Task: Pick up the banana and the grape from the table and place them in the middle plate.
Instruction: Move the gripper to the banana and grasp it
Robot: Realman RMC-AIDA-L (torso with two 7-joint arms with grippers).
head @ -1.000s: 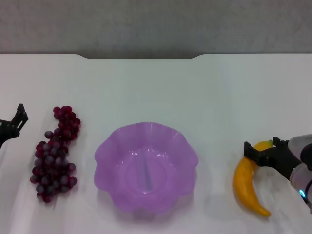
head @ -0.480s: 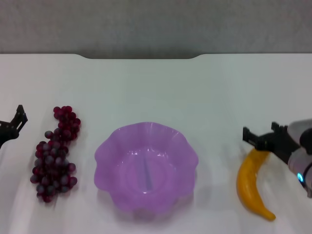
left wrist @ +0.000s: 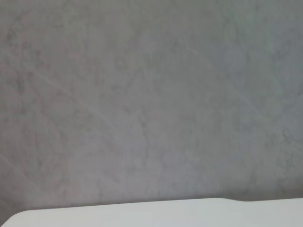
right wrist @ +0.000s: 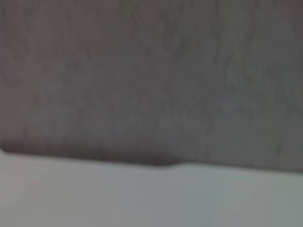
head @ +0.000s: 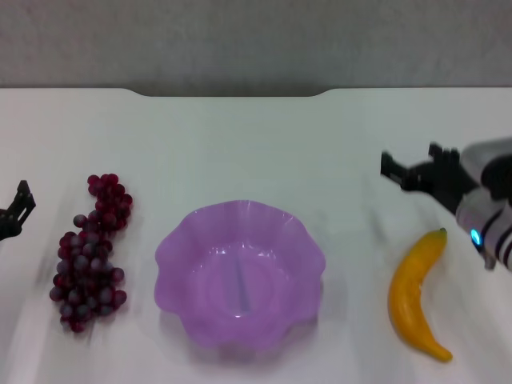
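The head camera looks forward and down across the table (head: 240,144) to its notched far edge; both wrist cameras face the grey wall (left wrist: 151,94) beyond, catching only a strip of that far edge, their shared ground.

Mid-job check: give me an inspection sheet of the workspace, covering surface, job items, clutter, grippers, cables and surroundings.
Surface: white table, notched far edge.
Banana: on the table, right of the plate, not gripped.
Grape: on the table, left of the plate.
Middle plate: purple, scalloped, holds no fruit.
Clutter: nothing seen.
Right gripper: beyond the banana's stem end, apart from it, holding nothing.
Left gripper: at the left edge, beside the grape, not touching.
Cables: nothing seen.
Surroundings: grey wall behind the table.
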